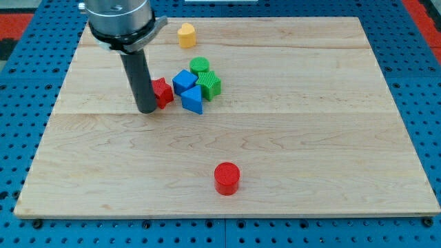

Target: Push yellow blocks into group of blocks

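Observation:
One yellow block (186, 34), with a notched top like a heart, lies near the view's top edge of the wooden board (310, 103). Below it is a cluster: a green cylinder (200, 66), a green star-like block (209, 85), a blue cube (184, 80), a blue wedge (193, 100) and a red block (162, 92). My tip (147, 109) rests on the board just left of the red block, touching or almost touching it. The rod hides the red block's left part.
A red cylinder (227, 178) stands alone near the view's bottom, right of centre. The board is ringed by a blue perforated surface (424, 83).

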Available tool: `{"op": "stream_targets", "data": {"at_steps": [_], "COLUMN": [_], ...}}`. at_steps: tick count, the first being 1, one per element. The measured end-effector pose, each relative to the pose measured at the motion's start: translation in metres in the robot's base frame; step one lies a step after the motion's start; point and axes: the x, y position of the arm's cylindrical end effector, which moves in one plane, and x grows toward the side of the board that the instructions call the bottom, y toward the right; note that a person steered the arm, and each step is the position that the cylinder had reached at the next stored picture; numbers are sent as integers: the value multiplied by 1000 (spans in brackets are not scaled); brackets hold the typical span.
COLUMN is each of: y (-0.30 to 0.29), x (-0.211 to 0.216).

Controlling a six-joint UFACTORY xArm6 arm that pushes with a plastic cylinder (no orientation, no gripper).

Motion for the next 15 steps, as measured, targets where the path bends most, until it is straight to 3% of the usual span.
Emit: {"op": "stream_targets", "data": {"at_steps": [1, 4, 5, 6, 8, 9, 12, 13, 15], "y": [-59, -110, -45, -45, -45, -3, 11, 25, 45], "x": [6, -203, -196, -135, -198, -191, -110, -107, -208]}}
